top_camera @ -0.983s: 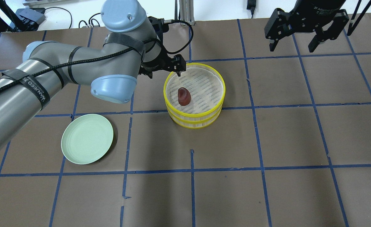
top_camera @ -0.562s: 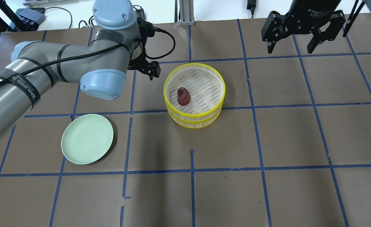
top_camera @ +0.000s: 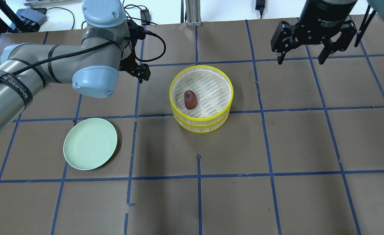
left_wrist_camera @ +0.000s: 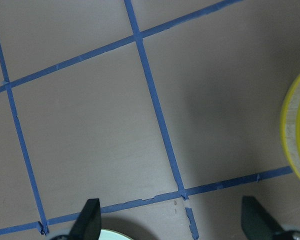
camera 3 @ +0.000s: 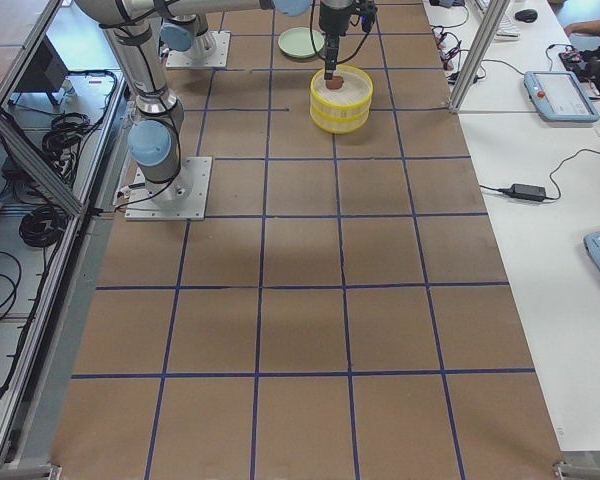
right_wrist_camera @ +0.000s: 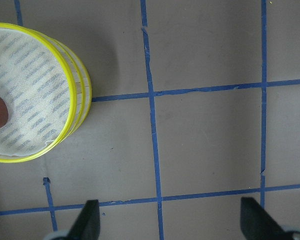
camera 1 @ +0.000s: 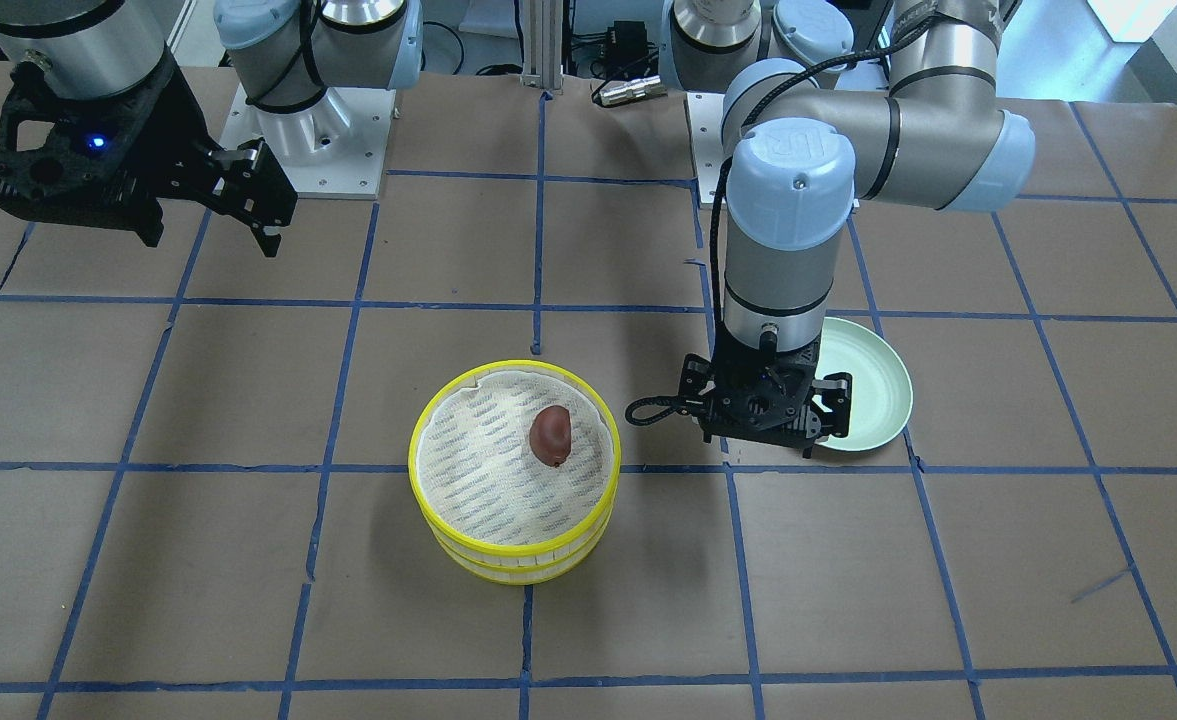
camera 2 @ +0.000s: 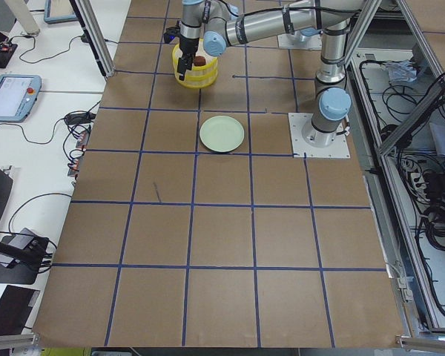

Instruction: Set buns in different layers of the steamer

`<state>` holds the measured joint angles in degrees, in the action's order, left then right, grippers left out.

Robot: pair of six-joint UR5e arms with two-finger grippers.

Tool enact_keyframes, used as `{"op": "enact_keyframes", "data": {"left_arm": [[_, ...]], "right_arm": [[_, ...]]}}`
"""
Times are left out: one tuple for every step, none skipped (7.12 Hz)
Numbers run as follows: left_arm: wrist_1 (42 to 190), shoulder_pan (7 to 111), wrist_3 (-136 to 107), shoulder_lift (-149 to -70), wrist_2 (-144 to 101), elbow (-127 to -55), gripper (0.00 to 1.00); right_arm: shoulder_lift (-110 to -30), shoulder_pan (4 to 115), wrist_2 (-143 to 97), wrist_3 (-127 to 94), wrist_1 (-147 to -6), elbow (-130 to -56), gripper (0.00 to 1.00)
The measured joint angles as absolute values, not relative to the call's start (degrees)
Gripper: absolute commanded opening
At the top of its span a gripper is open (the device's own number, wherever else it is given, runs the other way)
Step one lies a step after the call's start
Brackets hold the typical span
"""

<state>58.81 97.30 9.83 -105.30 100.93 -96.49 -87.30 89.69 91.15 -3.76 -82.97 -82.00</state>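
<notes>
Two yellow-rimmed steamer trays are stacked; the top tray (top_camera: 201, 68) sits on the lower tray (top_camera: 201, 128). The dark reddish-brown bun (top_camera: 190, 100) lies on the top tray's cloth, left of centre; it also shows in the front view (camera 1: 551, 436). The white bun is hidden. My left gripper (top_camera: 143, 73) is open and empty, hanging above the table left of the stack; its wrist view (left_wrist_camera: 172, 220) shows only the tray's rim (left_wrist_camera: 285, 120) at the right edge. My right gripper (top_camera: 301, 58) is open and empty, far right of the stack (right_wrist_camera: 72, 85).
A pale green plate (top_camera: 90, 143) lies bare on the table, front left of the stack, and shows beside my left gripper in the front view (camera 1: 873, 385). The table is brown paper with blue tape lines.
My left arm has drawn back to the left, from the top tray's far left rim to over the table. The right gripper has barely shifted. The bun and trays have not moved.
</notes>
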Motion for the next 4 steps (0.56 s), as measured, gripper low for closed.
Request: {"op": "enact_keyframes", "data": {"left_arm": [[58.80,97.30,9.79,-105.34,100.86,-96.40,1.00],[58.80,97.30,9.77,-105.37,100.83,-96.28,1.00],[58.80,97.30,9.76,-105.38,100.82,-96.25,1.00],[58.78,97.29,9.58,-105.38,100.83,-96.43,1.00]], "right_arm": [[-87.60,89.66,91.29,-3.72,-82.92,-82.12,1.00],[-87.78,89.72,91.21,-3.70,-82.89,-82.15,1.00],[-87.84,89.78,90.97,-3.69,-82.88,-82.20,1.00],[-87.87,89.85,90.78,-3.69,-82.90,-82.23,1.00]]}}
